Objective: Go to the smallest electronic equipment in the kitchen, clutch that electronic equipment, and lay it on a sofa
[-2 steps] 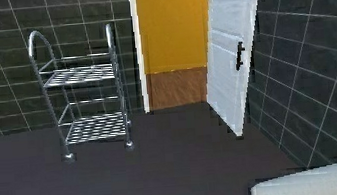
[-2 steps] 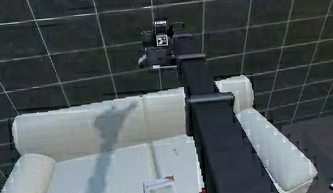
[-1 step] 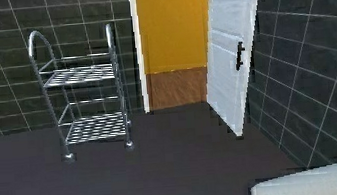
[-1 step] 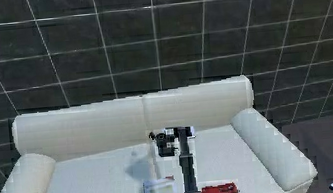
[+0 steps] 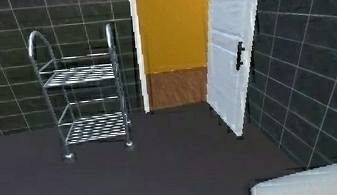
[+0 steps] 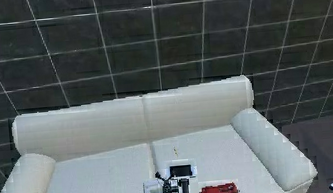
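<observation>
A cream two-seat sofa [image 6: 148, 136] stands against a dark tiled wall in the arm side view. Low over its seat cushions sits my gripper [image 6: 169, 191], a dark cluster with white marked squares. At its far end is a small white flat device with a dark face [image 6: 181, 169], seen against the cushion. I cannot tell whether the gripper holds anything. A small red object [image 6: 219, 191] lies on the seat just right of the gripper. A corner of the white sofa [image 5: 319, 182] also shows at the forward view's bottom right.
A chrome two-shelf cart [image 5: 83, 87] stands against the dark tiled wall at the forward view's left. A white door [image 5: 233, 50] hangs open beside a doorway [image 5: 175, 45] with an orange wall and wood floor beyond. Dark floor [image 5: 152, 162] lies between.
</observation>
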You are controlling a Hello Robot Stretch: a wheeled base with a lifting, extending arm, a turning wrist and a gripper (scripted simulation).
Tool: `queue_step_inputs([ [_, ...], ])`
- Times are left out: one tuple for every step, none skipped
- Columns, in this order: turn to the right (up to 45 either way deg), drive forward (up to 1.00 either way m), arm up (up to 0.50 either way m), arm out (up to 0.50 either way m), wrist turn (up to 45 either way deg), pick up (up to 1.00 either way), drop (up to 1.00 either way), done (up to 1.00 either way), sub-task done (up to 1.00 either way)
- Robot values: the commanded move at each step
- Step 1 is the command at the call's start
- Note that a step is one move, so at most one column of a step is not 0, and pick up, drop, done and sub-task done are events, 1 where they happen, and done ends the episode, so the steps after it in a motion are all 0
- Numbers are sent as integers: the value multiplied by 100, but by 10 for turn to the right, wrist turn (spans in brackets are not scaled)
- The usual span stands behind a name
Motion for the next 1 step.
queue_step_inputs([
  [0,0,0,0,0,0,100,0,0],
])
